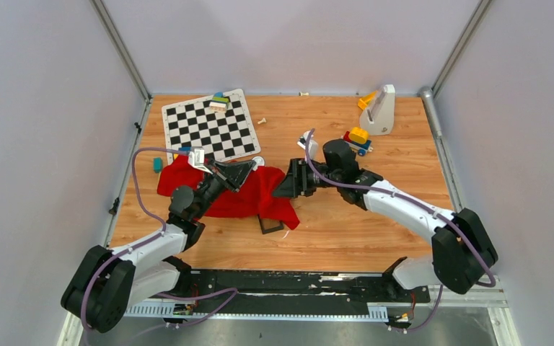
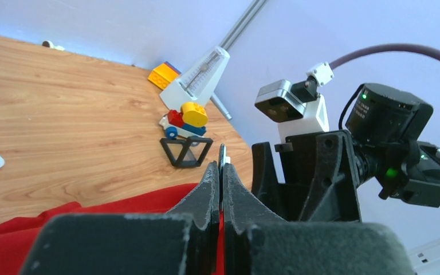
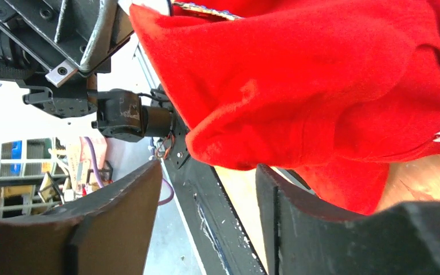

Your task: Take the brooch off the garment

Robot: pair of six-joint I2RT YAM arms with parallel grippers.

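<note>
Brooch: seems to be the thin flat piece seen edge-on, sticking up btwn the tips of the left gripper. Its fingers are pressed together on it, no gap visible. It sits just above the red garment; can't tell whether it's still pinned to the cloth. From the top cam the brooch shows as a small white disc at the left gripper's tips.

Garment is partly lifted off the table, w/ the left gripper over its upper middle. Right gripper is at the cloth's right edge, facing the left one, the two near each other. In the right wrist view its fingers are spread wide and hold nothing — a fold of red cloth hangs just beyond the tips.

Around: black square frame touching the garment's near edge, checkerboard behind-left, teal block at the far left, toy block car and white metronome at back right of the wooden table.
</note>
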